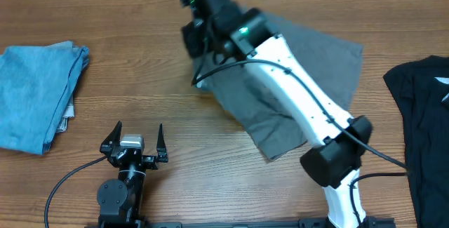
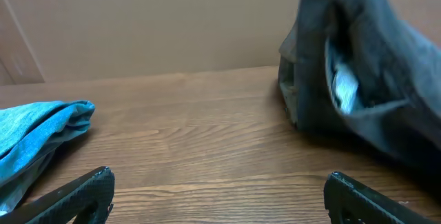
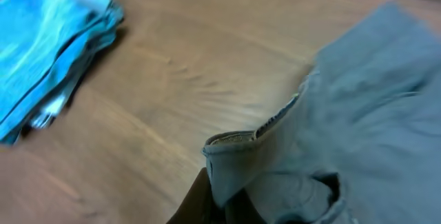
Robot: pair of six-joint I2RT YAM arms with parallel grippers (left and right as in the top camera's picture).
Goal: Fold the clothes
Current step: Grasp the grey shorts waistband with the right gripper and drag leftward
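Note:
The grey shorts [image 1: 309, 59] hang over the table's middle right, partly under my right arm. My right gripper [image 1: 198, 37] is shut on the shorts' left edge and holds it lifted. In the right wrist view the grey cloth [image 3: 344, 114] drapes over the dark fingers [image 3: 234, 200]. In the left wrist view the raised shorts [image 2: 358, 65] hang at the right, with pale lining showing. My left gripper [image 1: 133, 144] is open and empty near the front edge, its fingertips [image 2: 220, 196] wide apart over bare wood.
A folded light-blue garment [image 1: 38, 91] lies at the far left and shows in the left wrist view [image 2: 34, 138] and the right wrist view [image 3: 55, 52]. A black shirt with a white mark [image 1: 424, 116] lies at the right edge.

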